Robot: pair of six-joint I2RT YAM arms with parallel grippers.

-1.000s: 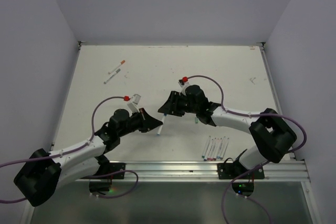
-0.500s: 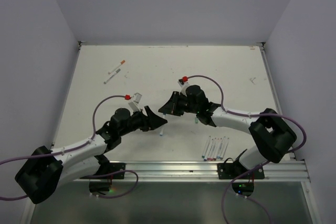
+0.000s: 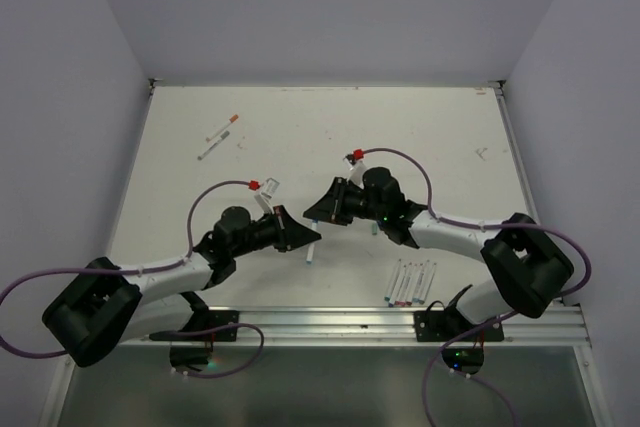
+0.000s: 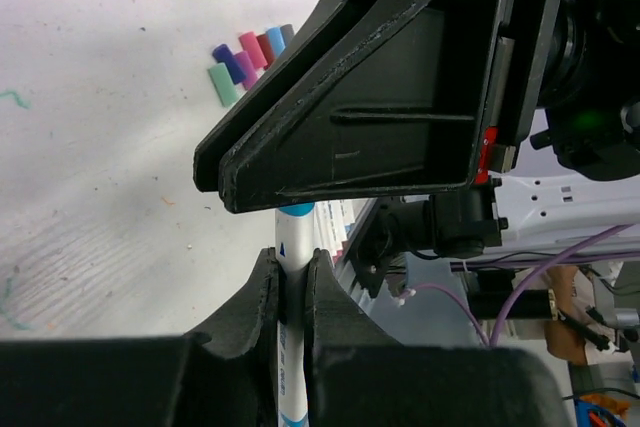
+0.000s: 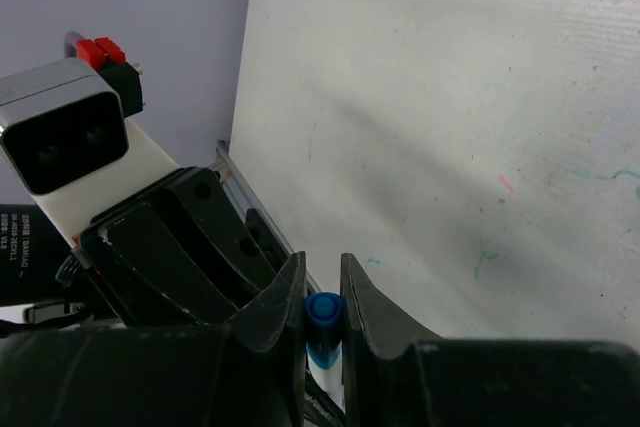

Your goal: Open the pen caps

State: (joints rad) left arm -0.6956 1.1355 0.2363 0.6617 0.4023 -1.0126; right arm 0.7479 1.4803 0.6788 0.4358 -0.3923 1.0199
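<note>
From above, the left gripper (image 3: 303, 239) and right gripper (image 3: 320, 215) meet tip to tip over one pen (image 3: 310, 252). Spare pens (image 3: 410, 282) lie in a row well to its right.

In the left wrist view, the left fingers (image 4: 262, 297) pinch this pen's white barrel, with loose caps (image 4: 250, 55) heaped beyond it.

In the right wrist view, the right fingers (image 5: 285, 312) squeeze the pen's blue cap (image 5: 322, 322).

The cap should come off best with a straight pull along the barrel, both grips firm and no sideways bending.
</note>
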